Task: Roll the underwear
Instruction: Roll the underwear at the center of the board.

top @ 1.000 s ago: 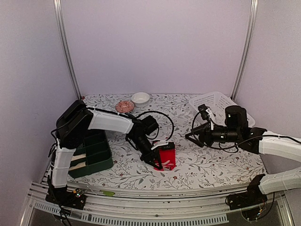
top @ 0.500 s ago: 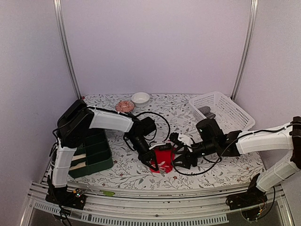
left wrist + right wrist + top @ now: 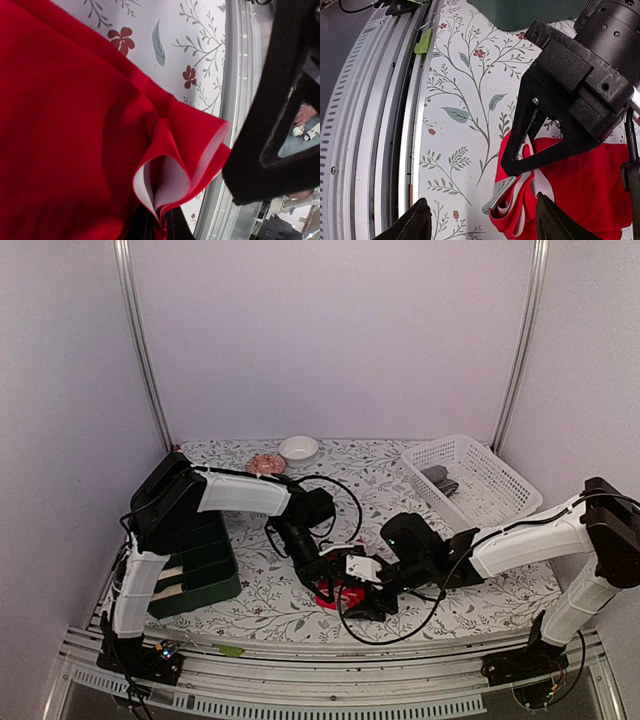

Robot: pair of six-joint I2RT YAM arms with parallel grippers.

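Step, as judged: starting roll of red underwear [image 3: 580,190], flat on bench [image 3: 270,610] toward near edge
Left pincer [image 3: 522,162] clenched on folded hem
Right pincer [image 3: 485,222] released, straddling same corner, holding nothing
Next calls for: right grips hem beside left, both turn cloth over evenly

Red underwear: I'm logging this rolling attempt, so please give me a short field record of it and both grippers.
red underwear: bunched on the floral table, one edge folded up
left gripper: shut on the red underwear's edge
right gripper: open, the cloth's folded end between its fingers, not closed on it
white basket: back right, a grey roll inside
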